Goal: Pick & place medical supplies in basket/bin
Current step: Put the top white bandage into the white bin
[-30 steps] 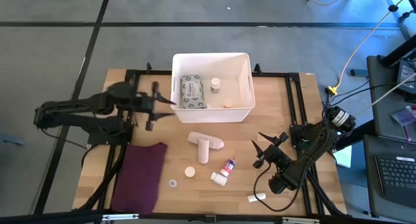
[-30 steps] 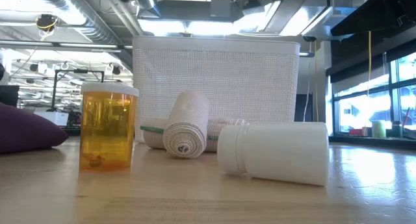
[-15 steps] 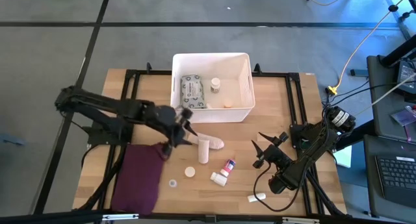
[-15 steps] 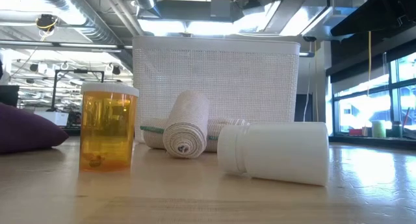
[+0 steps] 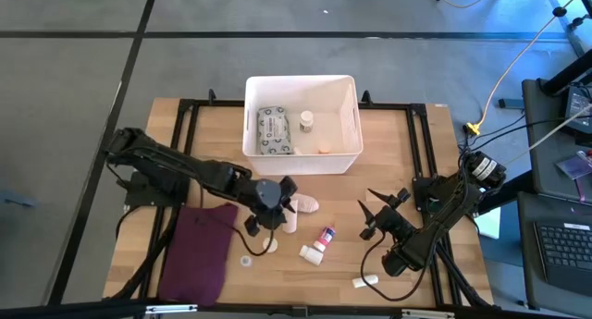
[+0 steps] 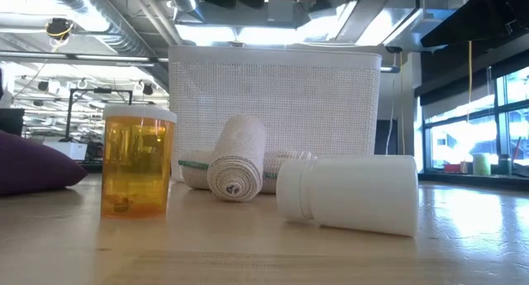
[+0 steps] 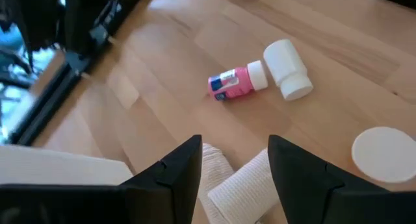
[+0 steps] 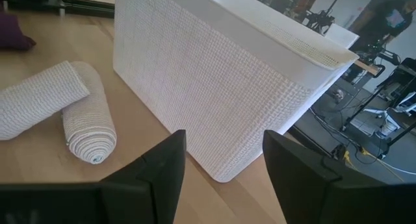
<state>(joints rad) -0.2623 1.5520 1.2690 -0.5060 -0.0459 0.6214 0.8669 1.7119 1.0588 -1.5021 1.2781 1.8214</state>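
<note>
Risk: left gripper hangs fingers spread over two bandage rolls that touch in a V; closing off-centre could nudge one roll aside or catch both. Rolls sit just near of the white bin, which already holds a grey-green packet. Right gripper waits at the right, fingers parted, empty. From above, the left gripper hides most of the rolls, so exact alignment is unclear.

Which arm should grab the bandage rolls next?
Left. Its gripper is open right over the bandage rolls, fingers straddling them in the left wrist view. The right gripper waits off to the side, open.
</note>
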